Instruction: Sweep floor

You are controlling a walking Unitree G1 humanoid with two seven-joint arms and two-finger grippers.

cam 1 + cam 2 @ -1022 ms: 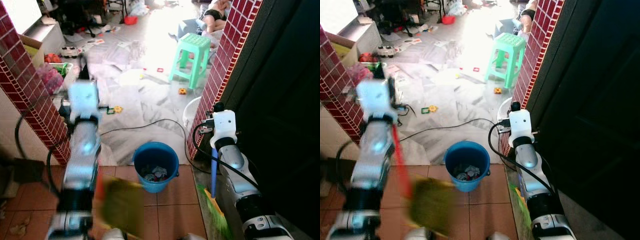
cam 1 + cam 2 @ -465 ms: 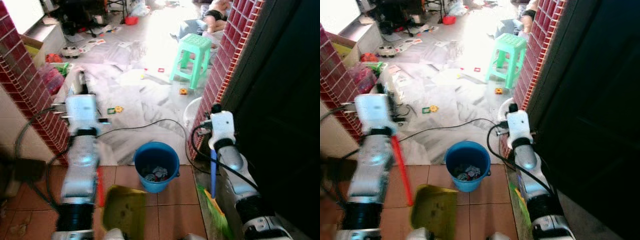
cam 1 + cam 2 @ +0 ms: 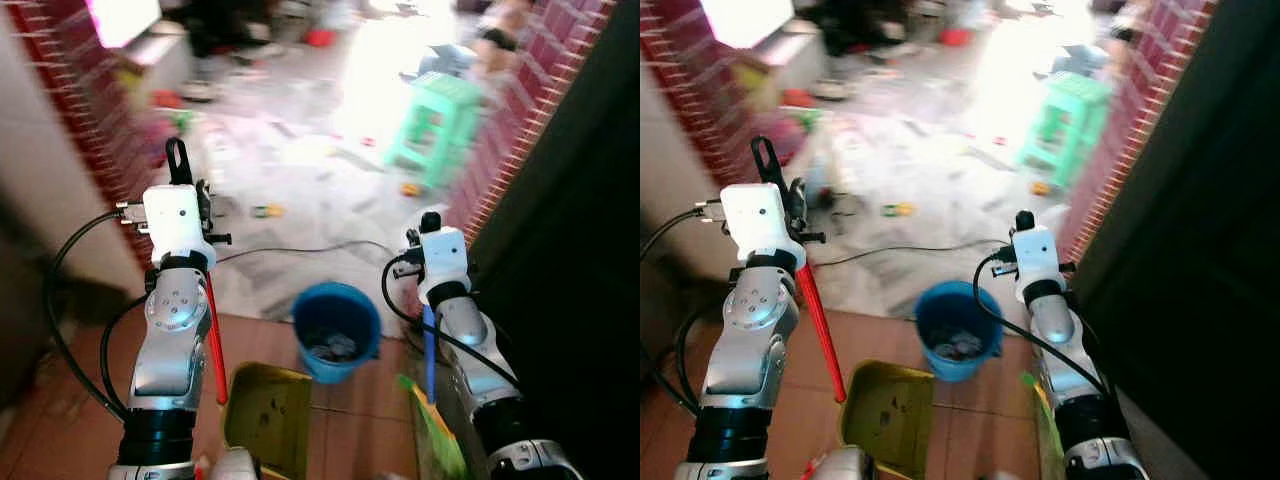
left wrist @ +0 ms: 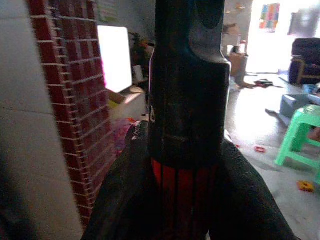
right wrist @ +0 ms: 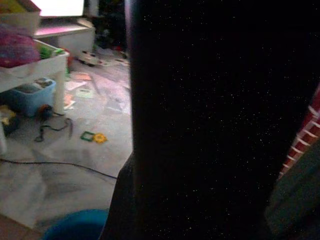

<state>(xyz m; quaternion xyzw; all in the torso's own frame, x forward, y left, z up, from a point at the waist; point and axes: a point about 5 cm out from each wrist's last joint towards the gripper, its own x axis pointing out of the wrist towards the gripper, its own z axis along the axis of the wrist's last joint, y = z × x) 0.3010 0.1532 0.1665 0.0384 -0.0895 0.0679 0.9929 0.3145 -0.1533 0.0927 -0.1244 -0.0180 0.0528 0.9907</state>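
With the left gripper [image 4: 185, 165] clamped round the red dustpan handle [image 3: 214, 340] and the right gripper [image 3: 428, 318] closed on the blue broom handle [image 3: 428, 355], the next step likely needs the pan lip flat on the tiles before sweeping toward it. Dustpan [image 3: 268, 418] sits low on the terracotta floor [image 3: 70, 400], just beside the blue bucket [image 3: 336, 325]; its handle runs steeply, top end up toward the wrist, pan end down. Broom stands near-vertical, green bristles [image 3: 432, 430] at floor by the dark door [image 3: 580, 250].
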